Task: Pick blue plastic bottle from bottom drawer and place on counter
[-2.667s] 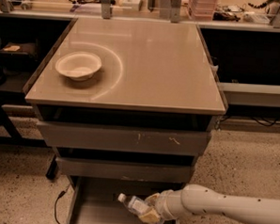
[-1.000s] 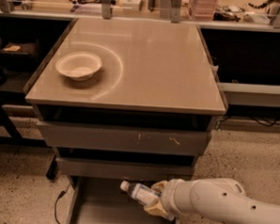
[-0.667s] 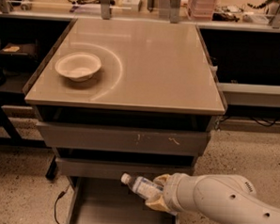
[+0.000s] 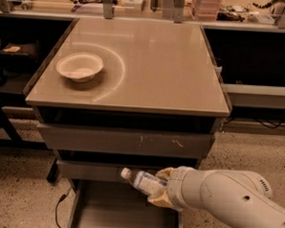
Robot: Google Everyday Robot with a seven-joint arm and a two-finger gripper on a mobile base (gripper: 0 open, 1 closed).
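One gripper (image 4: 157, 187) is low in the camera view, in front of the cabinet and above the open bottom drawer (image 4: 123, 213). Its two tan fingers (image 4: 162, 174) are clamped on one blue plastic bottle (image 4: 143, 181). The bottle is tilted, with its white cap pointing up and to the left, and it is held clear of the drawer floor. The counter (image 4: 159, 64) above carries one white bowl (image 4: 80, 66) near its left edge. One scratched drawer front (image 4: 126, 141) is closed below the counter.
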